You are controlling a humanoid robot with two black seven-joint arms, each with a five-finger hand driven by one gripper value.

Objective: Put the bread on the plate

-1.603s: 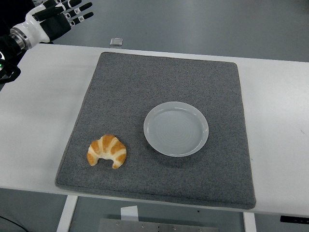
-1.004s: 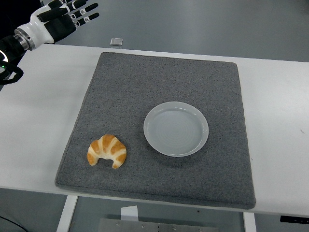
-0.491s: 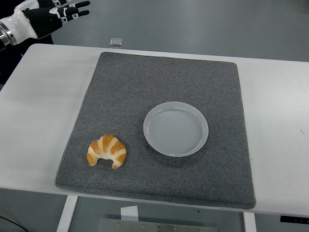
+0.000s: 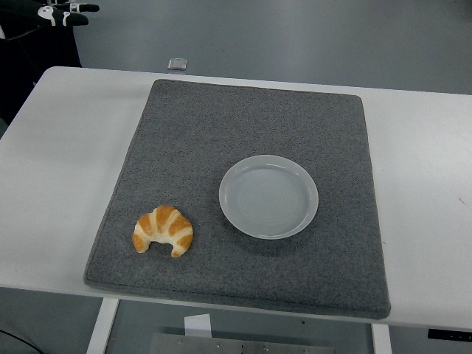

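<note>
A golden croissant (image 4: 163,230) lies on the near left part of a grey felt mat (image 4: 251,118). To its right, around the middle of the mat, sits a white round plate (image 4: 268,196) with nothing on it. Only the fingertips of my left hand (image 4: 68,13) show, in the top left corner, beyond the table's far left corner and far from the croissant. Those fingers are stretched out and hold nothing. My right hand is out of the picture.
The mat covers most of the white table (image 4: 59,169), leaving bare strips on the left and right. A small grey square object (image 4: 177,63) lies just beyond the table's far edge.
My left hand has drawn back up and to the left, from above the table's far left corner until only its fingertips show. Croissant and plate have not moved.
</note>
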